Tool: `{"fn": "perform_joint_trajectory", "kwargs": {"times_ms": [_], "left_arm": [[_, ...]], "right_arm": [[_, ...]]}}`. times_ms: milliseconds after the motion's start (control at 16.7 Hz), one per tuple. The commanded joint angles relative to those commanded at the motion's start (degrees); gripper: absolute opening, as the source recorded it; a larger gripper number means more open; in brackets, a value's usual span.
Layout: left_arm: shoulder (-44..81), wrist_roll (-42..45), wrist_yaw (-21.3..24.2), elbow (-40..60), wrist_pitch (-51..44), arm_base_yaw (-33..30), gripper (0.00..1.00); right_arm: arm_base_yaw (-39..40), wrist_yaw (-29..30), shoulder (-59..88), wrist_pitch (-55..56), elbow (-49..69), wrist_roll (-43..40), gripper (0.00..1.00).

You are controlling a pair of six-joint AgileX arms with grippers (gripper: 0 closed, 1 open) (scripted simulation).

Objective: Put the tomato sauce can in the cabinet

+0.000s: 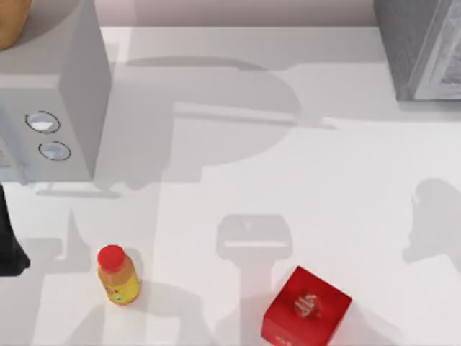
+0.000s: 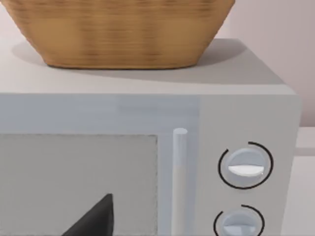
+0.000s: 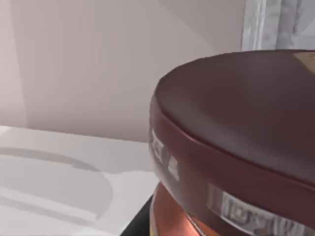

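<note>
My right wrist camera has the tomato sauce can (image 3: 236,147) pressed up close, its maroon top tilted across the lens and the orange label just below, with a pale edge of the cabinet (image 3: 275,24) behind it. I cannot tell how the right jaws stand. From above, the cabinet (image 1: 421,47) sits at the table's (image 1: 288,180) far right corner. The red box (image 1: 306,308) and yellow bottle (image 1: 118,275) lie near the front edge. My left arm (image 1: 9,238) is at the left edge, facing the microwave (image 2: 147,162) with a basket (image 2: 118,32) on top; its jaws I cannot tell either.
</note>
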Motion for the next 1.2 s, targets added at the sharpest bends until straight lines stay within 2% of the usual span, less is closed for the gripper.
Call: {"fn": "perform_joint_trajectory", "kwargs": {"times_ms": [180,360,840,1200], "left_arm": [[0.00,0.00,0.00,0.00,0.00,0.00,1.00],[0.00,0.00,0.00,0.00,0.00,0.00,1.00],[0.00,0.00,0.00,0.00,0.00,0.00,1.00],[0.00,0.00,0.00,0.00,0.00,0.00,1.00]], "right_arm": [[-0.85,7.22,-10.88,-5.97,-5.12,0.03,0.00],[-1.19,11.35,-16.83,-9.07,-7.92,-0.02,0.00],[-1.02,12.01,-17.30,-9.51,-7.70,0.06,0.00],[0.37,13.76,-7.47,-12.66,7.31,-0.44,0.00]]}}
